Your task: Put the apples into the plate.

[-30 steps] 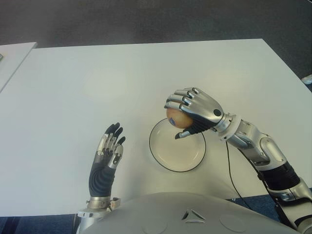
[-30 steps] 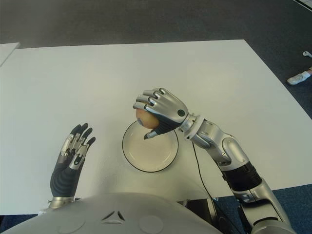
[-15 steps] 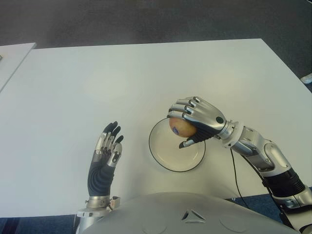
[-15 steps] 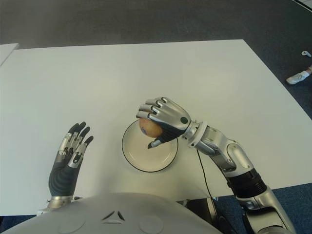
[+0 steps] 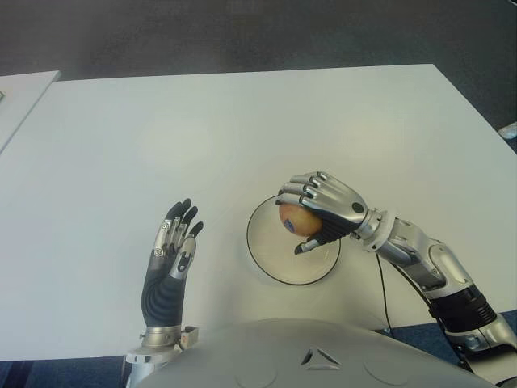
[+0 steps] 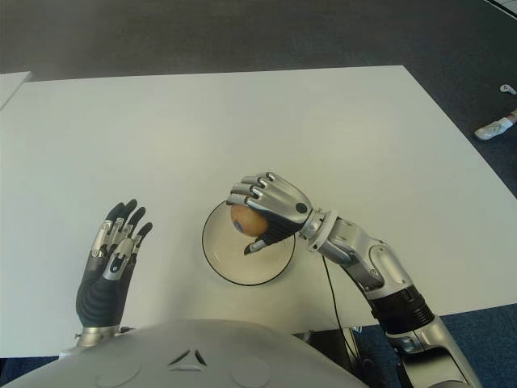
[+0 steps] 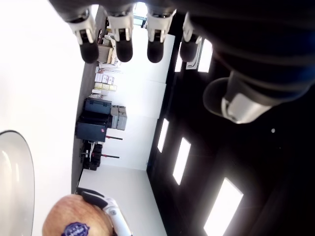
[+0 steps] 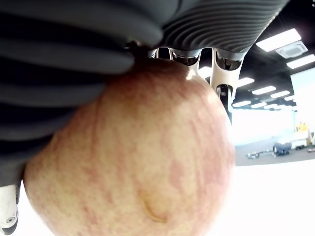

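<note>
Apple (image 5: 296, 218), yellow-red with a small blue sticker, sits in the right hand (image 5: 323, 205), whose fingers (image 5: 297, 193) curl over its top while the thumb hooks under it; the right wrist view shows the fruit pressed up against the ribbed palm. The hand holds it over the far part of the plate (image 5: 279, 260), a white round dish with a dark rim that lies on the desk (image 5: 202, 129) close to the robot's body. Whether the apple touches the plate's surface cannot be told from these views.

Nearest the robot, the left hand (image 5: 171, 252) shows to the left of the plate, well apart from it, held about level from the wrist with its fingers (image 5: 179, 218) spread and pointing away, holding nothing. Its wrist view shows the dark fingertips apart, with the plate's edge and the stickered apple off to one side.

The right forearm runs from the desk's near right edge in toward the plate, and a thin black cable (image 5: 380, 287) hangs under it across the white surface. Beyond the plate the desk stretches white to its far edge, where dark carpet (image 5: 242, 36) begins. A second white surface (image 5: 20, 93) shows at the far left.
</note>
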Motion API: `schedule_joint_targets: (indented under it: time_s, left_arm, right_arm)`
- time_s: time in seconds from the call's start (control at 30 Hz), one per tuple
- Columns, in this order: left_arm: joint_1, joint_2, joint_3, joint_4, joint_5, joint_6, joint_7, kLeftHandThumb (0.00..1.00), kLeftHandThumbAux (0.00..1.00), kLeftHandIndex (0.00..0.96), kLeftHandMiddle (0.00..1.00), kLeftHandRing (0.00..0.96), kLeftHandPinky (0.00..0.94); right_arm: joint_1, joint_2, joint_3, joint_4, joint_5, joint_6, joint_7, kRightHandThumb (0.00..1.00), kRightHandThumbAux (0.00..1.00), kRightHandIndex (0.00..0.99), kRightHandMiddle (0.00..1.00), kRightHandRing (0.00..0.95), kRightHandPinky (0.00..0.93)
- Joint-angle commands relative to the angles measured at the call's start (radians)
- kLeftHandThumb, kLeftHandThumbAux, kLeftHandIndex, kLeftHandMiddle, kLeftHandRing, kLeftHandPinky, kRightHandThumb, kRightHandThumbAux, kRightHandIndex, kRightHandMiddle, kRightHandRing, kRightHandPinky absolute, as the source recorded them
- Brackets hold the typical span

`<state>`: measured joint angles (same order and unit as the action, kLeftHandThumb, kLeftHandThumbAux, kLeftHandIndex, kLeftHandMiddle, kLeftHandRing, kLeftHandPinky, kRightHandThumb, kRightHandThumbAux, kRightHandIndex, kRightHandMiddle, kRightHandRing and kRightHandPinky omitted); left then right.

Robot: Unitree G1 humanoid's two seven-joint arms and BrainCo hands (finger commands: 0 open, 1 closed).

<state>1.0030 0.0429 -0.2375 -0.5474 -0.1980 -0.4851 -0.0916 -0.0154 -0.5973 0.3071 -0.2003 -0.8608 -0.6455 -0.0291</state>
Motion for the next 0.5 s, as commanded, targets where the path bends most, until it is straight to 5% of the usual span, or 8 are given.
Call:
schedule_joint_targets:
  time_s: [0.03,0.5]
  left_arm:
    - [0.018,0.015,0.007,0.006,0.014,0.03,0.003,0.405,0.446,0.151,0.024,0.014,0.086]
    - [0.0,0.015,0.015,0.016,-0.009,0.029,-0.012,0.323,0.492,0.135,0.032,0.021,0.083]
  right_arm:
    - [0.016,0.028,0.032,0.041,-0.051,-0.005,-0.041,0.595,0.739,0.834,0.884,0.862,0.862]
    - [0.023,0.056,0.06,0.093,-0.105,0.022,-0.077,0.598,0.722,0.812,0.874,0.852,0.821]
